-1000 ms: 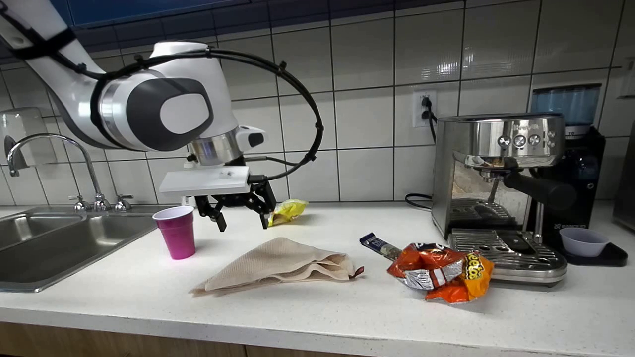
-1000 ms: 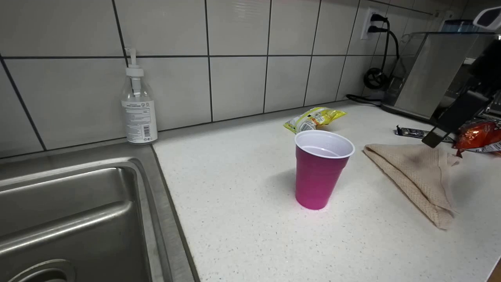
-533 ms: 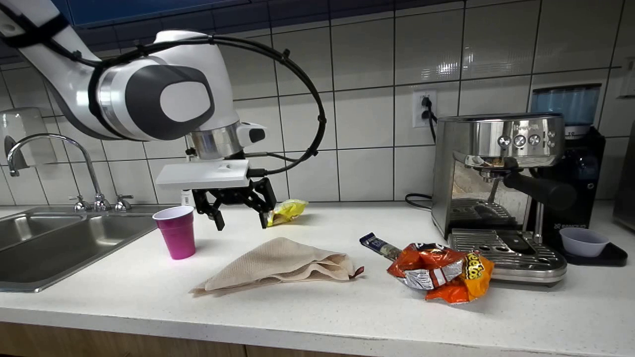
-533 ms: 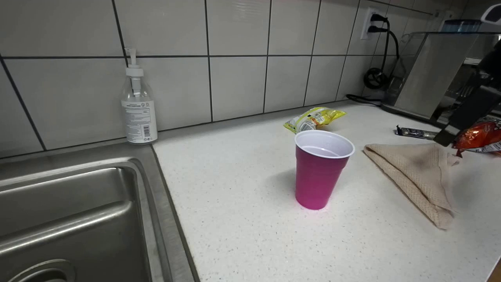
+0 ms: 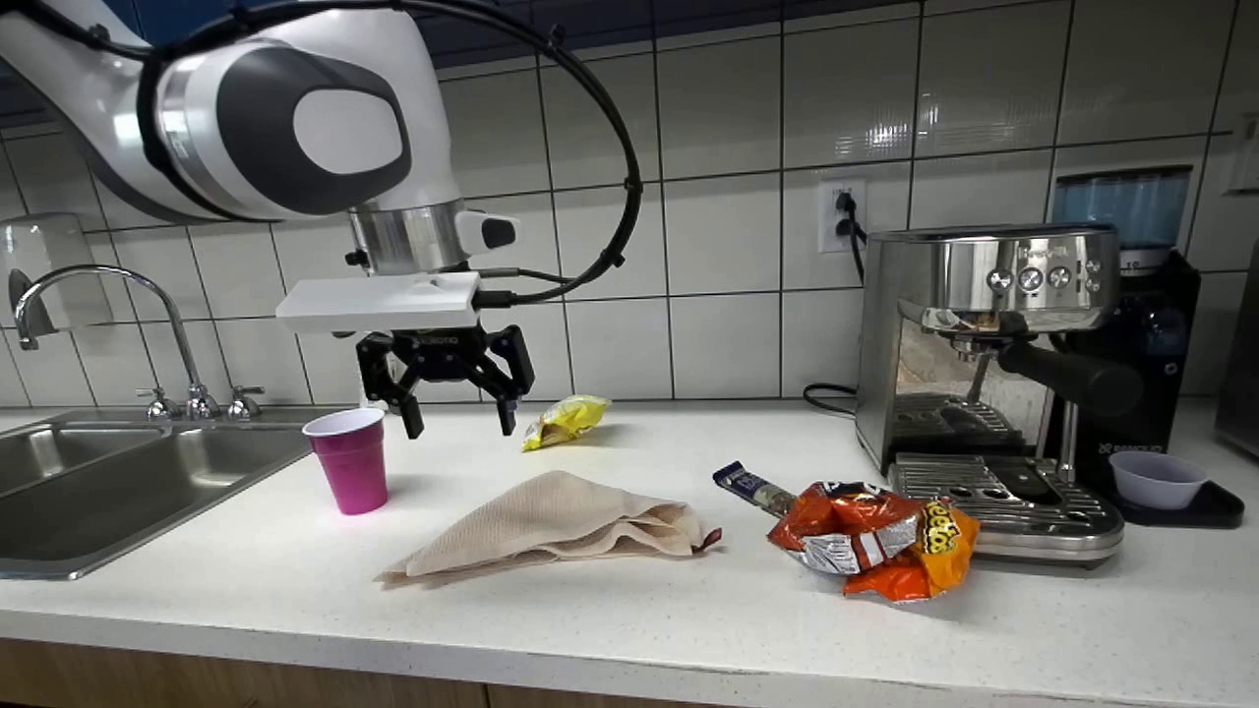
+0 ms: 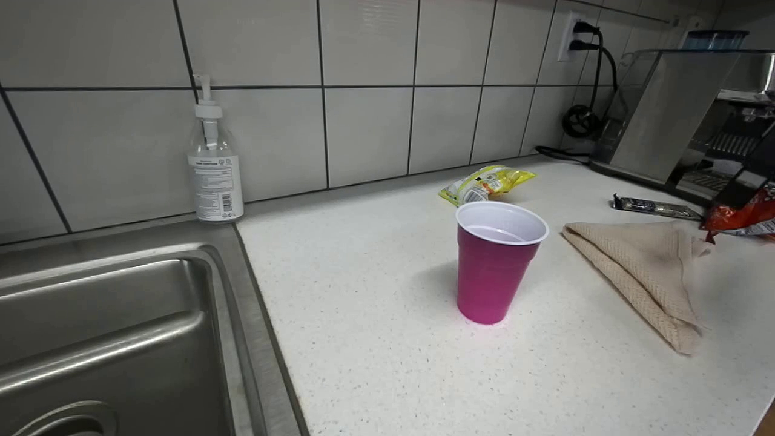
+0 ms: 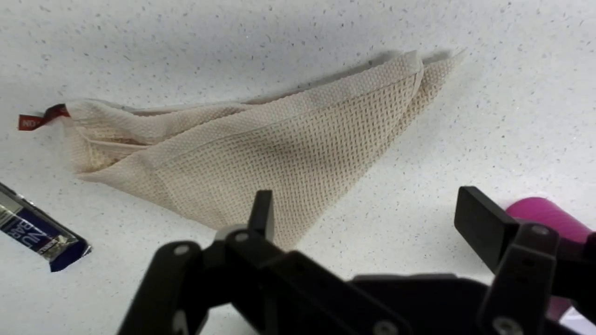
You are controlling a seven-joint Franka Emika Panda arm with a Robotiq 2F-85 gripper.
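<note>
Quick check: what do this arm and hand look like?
The arm is glossy white, with a dark grey cap around a rounded white panel, a silver collar and a looping black cable. Under a flat white block, the hand is black with two jointed fingers.

Your arm [image 5: 305, 128] extends from upper left in an exterior view, its gripper [image 5: 460, 425] pointing straight down, with both fingers [image 7: 484, 227] spread well apart.

Towel [image 7: 279, 149]: rough woven cloth; cup [image 6: 493, 278]: smooth plastic; coffee machine [image 5: 944, 369]: glossy metal; hand [image 5: 459, 423]: matt.
</note>
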